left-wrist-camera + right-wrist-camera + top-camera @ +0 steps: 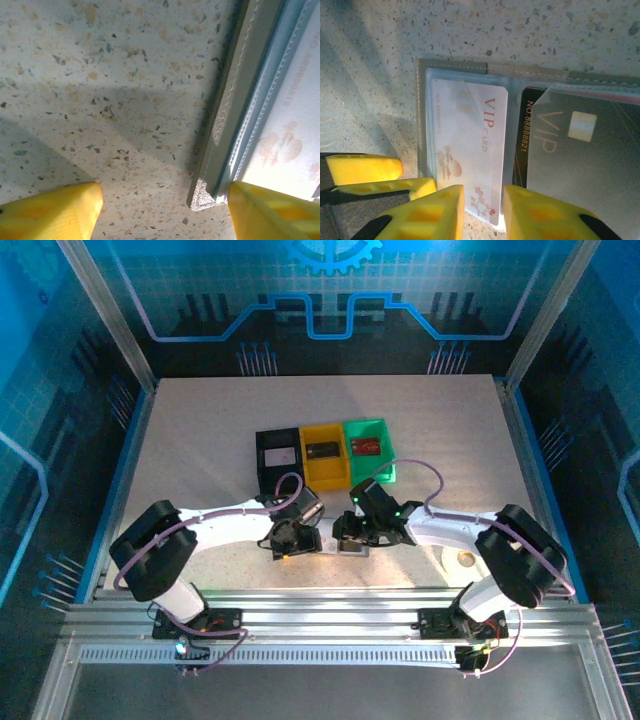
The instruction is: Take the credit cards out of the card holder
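The grey card holder [422, 105] lies open and flat on the speckled table, near the front between both arms [352, 547]. A pale VIP credit card [470, 135] sits in its clear left sleeve, its lower end still inside. A dark VIP card [570, 160] fills the right side. My right gripper [483, 195] hovers over the pale card's lower corner, jaws narrowly open with nothing clamped. My left gripper [165, 192] is open and straddles a corner of the holder [205, 195], one finger [60, 210] over bare table, the other [270, 210] over the pale inside.
Behind the grippers stands a row of bins: black [262, 455] with a pale card, yellow [342, 465] with a dark card, green [385, 455] with a red card. A small white disc [465, 560] lies near the right arm. An aluminium rail [320, 605] runs along the near edge.
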{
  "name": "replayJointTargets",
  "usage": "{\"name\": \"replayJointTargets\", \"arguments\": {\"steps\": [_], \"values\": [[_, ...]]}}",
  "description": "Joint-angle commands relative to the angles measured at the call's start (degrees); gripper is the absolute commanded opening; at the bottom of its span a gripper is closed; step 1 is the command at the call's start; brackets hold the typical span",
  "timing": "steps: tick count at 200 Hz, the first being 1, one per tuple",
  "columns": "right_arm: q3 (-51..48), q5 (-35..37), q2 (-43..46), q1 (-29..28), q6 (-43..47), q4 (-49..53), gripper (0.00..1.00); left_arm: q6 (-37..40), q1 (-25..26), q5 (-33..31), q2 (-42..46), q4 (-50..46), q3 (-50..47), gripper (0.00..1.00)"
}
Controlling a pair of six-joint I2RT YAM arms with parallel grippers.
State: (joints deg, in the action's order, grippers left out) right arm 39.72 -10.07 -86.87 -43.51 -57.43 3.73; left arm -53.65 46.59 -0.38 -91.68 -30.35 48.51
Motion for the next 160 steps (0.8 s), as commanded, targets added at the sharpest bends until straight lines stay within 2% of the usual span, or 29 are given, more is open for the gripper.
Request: {"name": "replayJointTargets", "arguments": {"steps": [1,160], "values": [[0.61,1.06,-0.8,-0.79,0.12,-1.39,0.27,0.05,1.19,0.38,-4.33,3.43,-1.76,0.69],[0.14,3.69,-3.91,-1.52,2.67,-5.22,0.27,-1.12,3.16,1.88,-8.18,8.19,-4.56,0.68]]}}
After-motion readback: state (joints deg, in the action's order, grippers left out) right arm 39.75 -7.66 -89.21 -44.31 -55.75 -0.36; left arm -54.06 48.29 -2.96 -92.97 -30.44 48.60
